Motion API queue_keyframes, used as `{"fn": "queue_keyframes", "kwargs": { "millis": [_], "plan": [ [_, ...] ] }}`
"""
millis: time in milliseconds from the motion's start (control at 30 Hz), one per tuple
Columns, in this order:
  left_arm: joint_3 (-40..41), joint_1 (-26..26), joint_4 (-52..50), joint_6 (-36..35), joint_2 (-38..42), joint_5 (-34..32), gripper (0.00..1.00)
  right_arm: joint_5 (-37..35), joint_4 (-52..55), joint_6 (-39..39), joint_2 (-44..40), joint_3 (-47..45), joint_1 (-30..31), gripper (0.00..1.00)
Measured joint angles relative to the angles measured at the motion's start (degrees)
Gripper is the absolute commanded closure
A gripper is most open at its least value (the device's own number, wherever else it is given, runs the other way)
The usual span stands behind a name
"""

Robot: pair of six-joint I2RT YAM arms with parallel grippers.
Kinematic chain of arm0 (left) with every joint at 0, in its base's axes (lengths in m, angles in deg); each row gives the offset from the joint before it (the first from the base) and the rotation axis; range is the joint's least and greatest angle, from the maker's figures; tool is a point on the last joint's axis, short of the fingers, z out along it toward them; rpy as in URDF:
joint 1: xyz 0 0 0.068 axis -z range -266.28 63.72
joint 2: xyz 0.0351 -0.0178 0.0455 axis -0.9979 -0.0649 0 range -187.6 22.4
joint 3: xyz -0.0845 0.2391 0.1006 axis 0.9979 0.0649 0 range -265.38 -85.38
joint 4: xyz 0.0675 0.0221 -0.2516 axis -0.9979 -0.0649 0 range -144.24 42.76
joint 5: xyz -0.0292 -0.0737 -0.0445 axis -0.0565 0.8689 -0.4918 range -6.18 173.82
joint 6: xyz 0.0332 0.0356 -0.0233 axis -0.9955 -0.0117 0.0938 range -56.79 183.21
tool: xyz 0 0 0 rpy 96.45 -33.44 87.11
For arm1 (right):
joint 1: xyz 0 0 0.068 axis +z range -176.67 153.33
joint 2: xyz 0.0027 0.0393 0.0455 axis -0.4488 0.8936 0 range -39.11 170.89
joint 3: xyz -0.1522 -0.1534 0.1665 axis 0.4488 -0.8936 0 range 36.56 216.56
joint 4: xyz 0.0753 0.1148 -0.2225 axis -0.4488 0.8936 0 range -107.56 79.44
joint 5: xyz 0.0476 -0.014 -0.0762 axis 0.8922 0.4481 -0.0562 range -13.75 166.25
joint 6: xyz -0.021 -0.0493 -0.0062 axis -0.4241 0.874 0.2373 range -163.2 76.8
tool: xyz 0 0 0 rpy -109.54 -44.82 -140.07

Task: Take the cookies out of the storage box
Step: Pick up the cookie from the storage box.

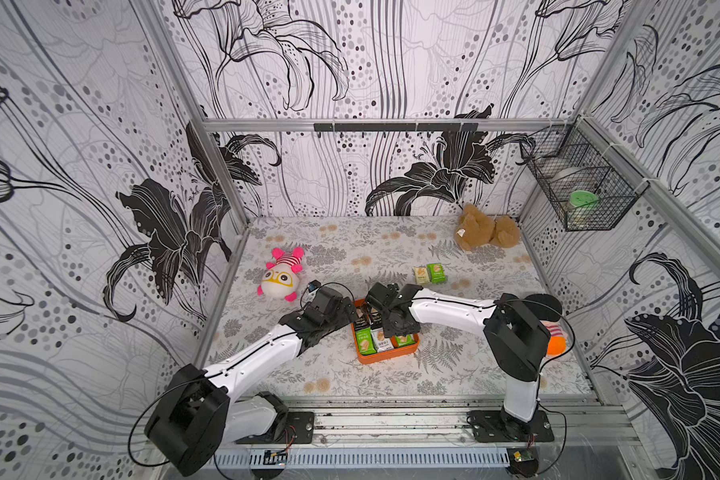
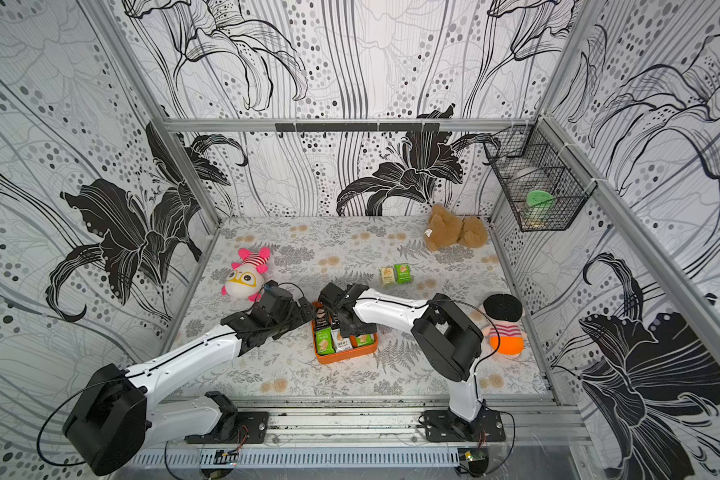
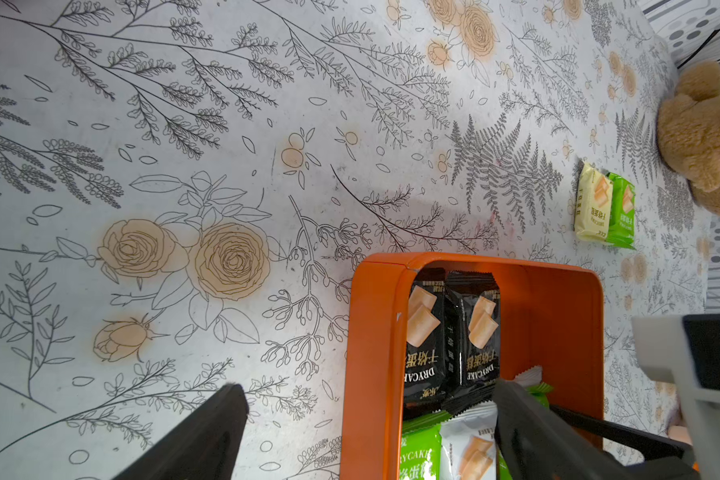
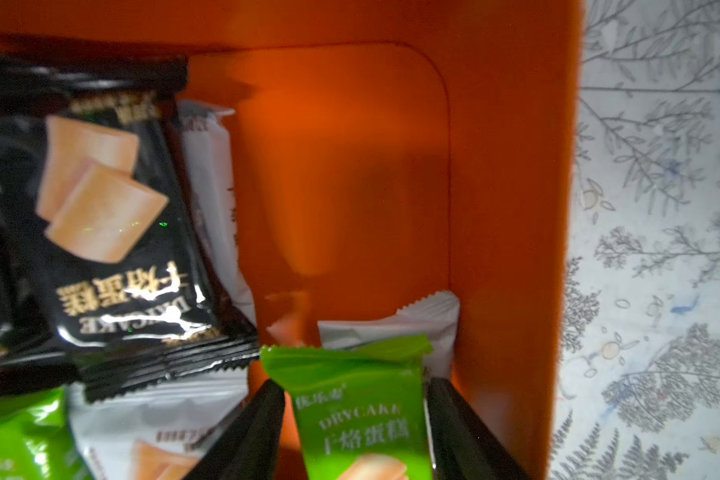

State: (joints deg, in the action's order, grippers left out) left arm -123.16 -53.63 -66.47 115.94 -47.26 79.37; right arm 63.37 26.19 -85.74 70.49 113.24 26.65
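Green crimp-edged cookie packet [image 4: 362,424] sits within right tool [image 4: 355,386], inside orange storage box [image 4: 508,166].

Lab robot cell: aluminium frame [image 1: 258,124], wallpapered panels [image 1: 80,187].

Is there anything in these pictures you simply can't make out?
- Number of cookies in the storage box: the right arm covers some in both top views; the wrist views' edges cut others off.
- Whether the right pincer grips the green packet: right wrist view, blurred, frame edge cuts the contact.
- Contents of the wire basket: top views, too small behind mesh.
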Motion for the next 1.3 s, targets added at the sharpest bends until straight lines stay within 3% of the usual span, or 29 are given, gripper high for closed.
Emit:
{"fn": "queue_keyframes", "kwargs": {
  "millis": [167,467,933,1300],
  "plan": [
    [0.2,0.0,0.0,0.9,0.8,-0.1,0.03,0.4,-0.6,0.4,0.7,0.0,0.0,0.4],
    [0.5,0.0,0.0,2.0,1.3,-0.7,0.03,0.3,-1.4,1.9,0.7,-0.5,0.0,0.53],
    [0.2,0.0,-0.4,2.5,0.7,-0.6,0.03,-0.1,-0.9,3.3,-1.8,2.3,0.0,0.53],
    [-5.6,0.0,-1.3,1.2,-5.1,-0.2,0.03,0.0,-1.9,6.7,-5.6,6.6,-2.8,0.53]
  ]
}}
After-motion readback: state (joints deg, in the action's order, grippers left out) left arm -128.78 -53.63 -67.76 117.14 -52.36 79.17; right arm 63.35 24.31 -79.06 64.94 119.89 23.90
